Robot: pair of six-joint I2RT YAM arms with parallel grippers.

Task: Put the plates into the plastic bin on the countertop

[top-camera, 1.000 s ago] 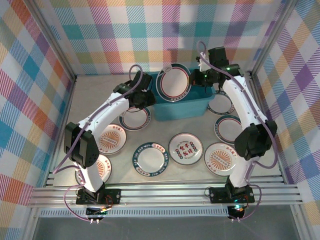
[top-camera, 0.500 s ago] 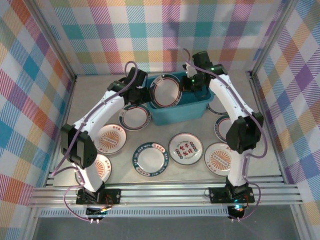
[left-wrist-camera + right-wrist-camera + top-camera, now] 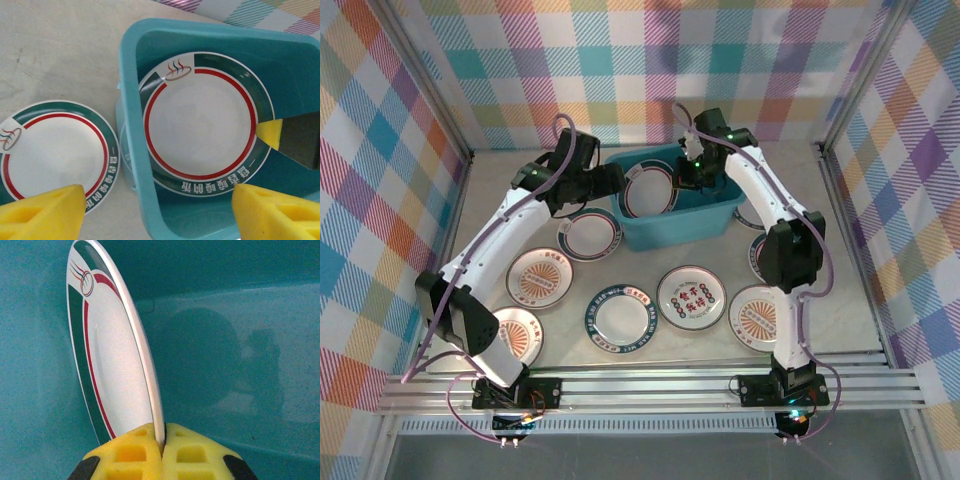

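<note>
- In the plastic bin [image 3: 680, 228], toward its left end: a green-rimmed plate [image 3: 650, 188] with a white centre, a red ring and a dark green rim, up on edge and tilted, face turned toward the left arm.
- Pinched at the rim by the right gripper [image 3: 162, 450], yellow pads [image 3: 132, 455] pressed together on the thin edge.
- Seen edge-on from the right wrist, with the teal floor and wall of the bin behind; whether its lower edge touches the floor cannot be told.
- Just outside the bin's left wall: the left gripper [image 3: 159, 212], fingers [image 3: 45, 212] spread wide with nothing between them but the bin's wall below.
- No contact with the held plate; well apart from its rim in the left wrist view.
- Flat on the countertop [image 3: 640, 265], just beside the bin's near left corner: a second green-rimmed plate [image 3: 590, 235].
- Nearer the arm bases, all flat and apart from one another:
  - an orange sunburst plate [image 3: 539, 277] on the left;
  - a partly covered orange plate [image 3: 515, 335] under the left arm;
  - a dark-rimmed plate [image 3: 619, 320] in the middle;
  - a plate with red and green characters [image 3: 691, 297] beside it;
  - a right-hand orange plate [image 3: 760, 318] near the right arm's base.
- Right of the bin, mostly hidden behind the right arm: a rim sliver [image 3: 757, 262] of one plate and a far rim sliver [image 3: 750, 222] of another; patterns too covered to tell.
- Around the countertop on three sides: plaid walls [image 3: 620, 60] in many colours.
</note>
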